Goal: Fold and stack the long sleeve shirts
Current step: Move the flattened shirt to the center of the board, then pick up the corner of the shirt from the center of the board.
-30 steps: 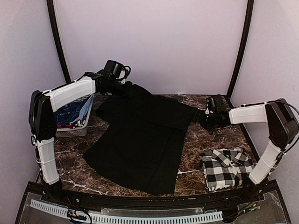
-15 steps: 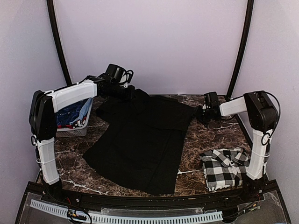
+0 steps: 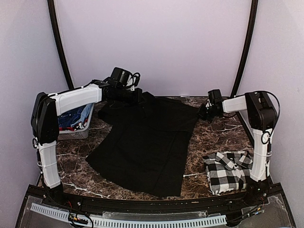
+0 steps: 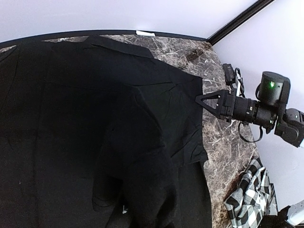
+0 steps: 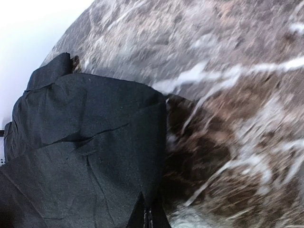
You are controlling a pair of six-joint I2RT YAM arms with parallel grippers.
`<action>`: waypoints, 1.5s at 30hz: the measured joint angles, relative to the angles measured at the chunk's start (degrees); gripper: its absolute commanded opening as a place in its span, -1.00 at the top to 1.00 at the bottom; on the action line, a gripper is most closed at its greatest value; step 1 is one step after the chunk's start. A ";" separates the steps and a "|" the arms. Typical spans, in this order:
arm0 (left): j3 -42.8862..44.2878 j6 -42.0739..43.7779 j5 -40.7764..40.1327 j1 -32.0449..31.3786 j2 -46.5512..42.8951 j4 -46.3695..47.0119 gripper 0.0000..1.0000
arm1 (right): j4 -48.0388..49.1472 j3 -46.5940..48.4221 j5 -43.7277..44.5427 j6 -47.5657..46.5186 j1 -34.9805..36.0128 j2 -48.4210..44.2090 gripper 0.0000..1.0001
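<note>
Left gripper (image 3: 137,97) clamped on a raised part and right gripper (image 3: 202,113) on the far right corner of the spread-out, lightly creased black shirt (image 3: 145,142).

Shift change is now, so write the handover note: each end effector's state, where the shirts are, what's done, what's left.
Grips: the left end effector is shut, apparently pinching a raised part of the black shirt. The right end effector is shut on that shirt's far right edge.
Positions: the black shirt lies spread open across the marble table, and the checked shirt sits at the near right.
Done: the checked shirt looks roughly folded.
Left: fold the black shirt, then stack the two.
</note>
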 measured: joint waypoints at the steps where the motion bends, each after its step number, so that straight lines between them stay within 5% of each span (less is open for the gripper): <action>1: -0.07 -0.57 -0.02 -0.55 0.13 0.46 1.00 | -1.70 1.46 -0.17 -0.46 -0.66 0.31 1.00; 6: -0.79 -3.58 -0.35 -3.41 1.11 3.13 1.00 | -10.93 12.61 -0.11 -3.61 -4.00 3.19 0.99; 13: -0.74 -7.30 -0.70 -5.62 4.37 5.73 1.00 | -18.53 22.75 -0.55 -8.87 -5.92 6.40 0.06; 17: 0.87 -6.75 -1.55 -5.53 6.36 5.05 1.00 | -19.58 17.57 -0.02 -10.54 -4.66 3.54 -0.12; 28: 2.64 -2.60 -0.68 -3.41 6.99 3.08 1.00 | -19.08 -12.81 3.85 -10.95 8.00 -26.71 -0.04; 45: 2.69 -1.88 2.75 -3.08 7.10 2.84 1.00 | -24.63 -37.64 14.32 6.80 31.36 -52.39 0.21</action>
